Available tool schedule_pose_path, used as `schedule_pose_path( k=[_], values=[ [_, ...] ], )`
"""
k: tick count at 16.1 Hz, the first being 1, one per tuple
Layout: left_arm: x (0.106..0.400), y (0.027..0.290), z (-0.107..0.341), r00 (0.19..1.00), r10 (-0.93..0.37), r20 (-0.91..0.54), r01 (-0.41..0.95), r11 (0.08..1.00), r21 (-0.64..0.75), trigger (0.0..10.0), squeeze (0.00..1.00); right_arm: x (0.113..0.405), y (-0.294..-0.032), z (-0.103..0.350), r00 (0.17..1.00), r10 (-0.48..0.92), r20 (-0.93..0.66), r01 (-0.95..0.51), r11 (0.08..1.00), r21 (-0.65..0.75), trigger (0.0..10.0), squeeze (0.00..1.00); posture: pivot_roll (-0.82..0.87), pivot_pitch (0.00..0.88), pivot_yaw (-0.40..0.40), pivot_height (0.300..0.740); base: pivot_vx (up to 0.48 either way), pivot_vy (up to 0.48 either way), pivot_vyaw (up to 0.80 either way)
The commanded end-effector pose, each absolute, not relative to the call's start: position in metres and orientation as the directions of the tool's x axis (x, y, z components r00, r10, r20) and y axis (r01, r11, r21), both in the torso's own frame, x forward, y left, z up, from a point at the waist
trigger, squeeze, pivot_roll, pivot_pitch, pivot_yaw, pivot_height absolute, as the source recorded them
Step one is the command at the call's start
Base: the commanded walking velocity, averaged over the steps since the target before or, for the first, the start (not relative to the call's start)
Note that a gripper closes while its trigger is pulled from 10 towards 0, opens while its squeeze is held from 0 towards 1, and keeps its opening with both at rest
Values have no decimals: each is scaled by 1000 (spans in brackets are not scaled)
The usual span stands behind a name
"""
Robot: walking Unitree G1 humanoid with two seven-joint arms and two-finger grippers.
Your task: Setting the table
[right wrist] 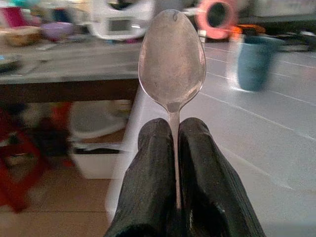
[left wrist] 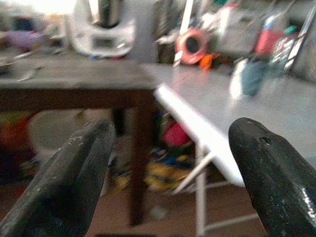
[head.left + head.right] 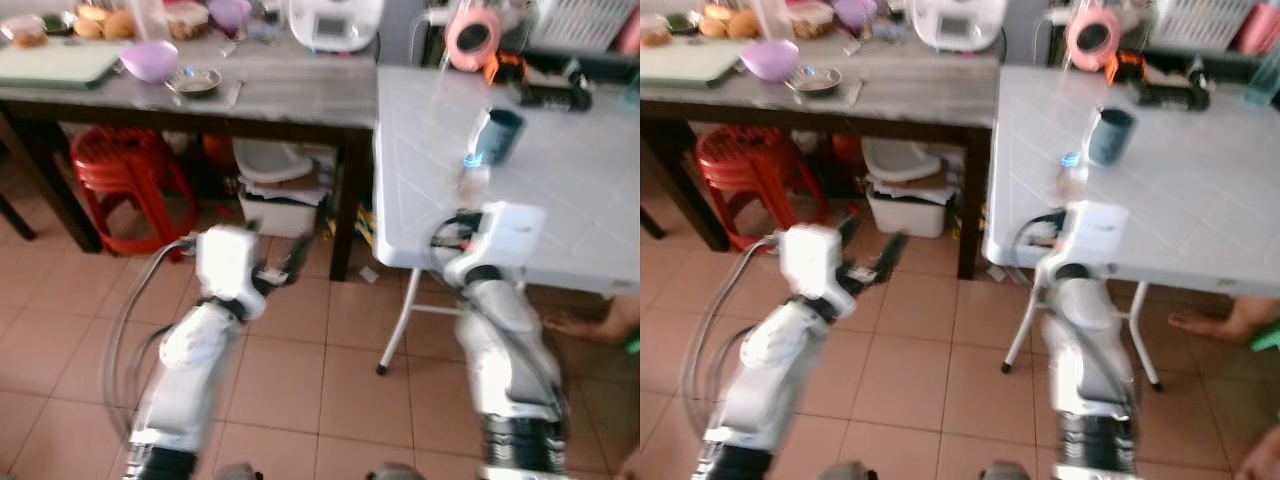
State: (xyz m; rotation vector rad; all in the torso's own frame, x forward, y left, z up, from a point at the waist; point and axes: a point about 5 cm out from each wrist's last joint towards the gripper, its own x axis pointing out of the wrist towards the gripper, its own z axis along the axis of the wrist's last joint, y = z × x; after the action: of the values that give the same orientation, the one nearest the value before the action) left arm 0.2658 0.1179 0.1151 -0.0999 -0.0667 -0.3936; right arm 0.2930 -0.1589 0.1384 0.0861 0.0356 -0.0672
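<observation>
1. Stools (image 3: 125,180) – red, stacked, under the dark wooden table (image 3: 290,100), well to the left of the left gripper (image 3: 285,268). On that table, far ahead of it: a purple bowl (image 3: 150,60), a small metal dish (image 3: 194,80), food containers and a white appliance (image 3: 335,22).

2. Left gripper – raised at mid height over the tiled floor (image 3: 280,380), forearm angled forward, aimed toward the gap between the two tables. Its fingers (image 2: 74,177) stand wide apart with nothing between them.

3. White bin (image 3: 275,205) – under the wooden table, just ahead of the left gripper.

4. Right gripper (image 1: 173,163) – fingers pressed together on the handle of a spoon (image 1: 172,57), bowl end upright and pointing forward. Forearm raised, wrist at the near edge of the white folding table (image 3: 560,190).

5. Teal cup (image 3: 497,135) – on the white table ahead of the right gripper, the blurred bowl of the held spoon just before it; pink tape roll (image 3: 472,36) and dark tools further back.

6. Person's foot (image 3: 600,322) – on the floor, right of the right arm.

7. Progress – early, by appearance: the spoon is in hand but not yet laid down, and no plate or place setting lies on the white table. Bowls and dishes remain on the wooden table, likely still to be brought over.
</observation>
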Motion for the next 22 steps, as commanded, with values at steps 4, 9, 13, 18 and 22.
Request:
schedule_pose_path(
  k=[4, 9, 13, 18, 22],
  values=[
    [266, 109, 120, 907, -407, 107, 415, 908, -67, 10000, 0, 295, -168, 145, 995, -96, -2, 96, 993, 69, 10000, 0, 8, 0, -2, 740, 478, 0, 0],
    [267, 110, 120, 914, -392, 102, 401, 913, -81, 10000, 0, 296, -166, 146, 996, -91, 4, 91, 994, 64, 10000, 0, 6, 0, 2, 740, 451, 52, 0],
    [268, 110, 121, 913, -393, 109, 401, 914, -64, 10000, 0, 296, -167, 146, 996, -90, 6, 90, 994, 61, 10000, 0, 4, 0, 4, 740, 400, 265, 0],
    [270, 110, 121, 916, -386, 113, 395, 916, -68, 10000, 0, 296, -166, 145, 997, -77, 7, 77, 996, 55, 10000, 0, 2, 0, 5, 740, 344, 330, 0],
    [269, 108, 122, 908, -399, 125, 407, 913, -40, 10000, 0, 297, -163, 147, 998, -66, 14, 66, 997, 50, 10000, 0, 3, 0, 4, 740, 364, 261, 0]
  ],
)
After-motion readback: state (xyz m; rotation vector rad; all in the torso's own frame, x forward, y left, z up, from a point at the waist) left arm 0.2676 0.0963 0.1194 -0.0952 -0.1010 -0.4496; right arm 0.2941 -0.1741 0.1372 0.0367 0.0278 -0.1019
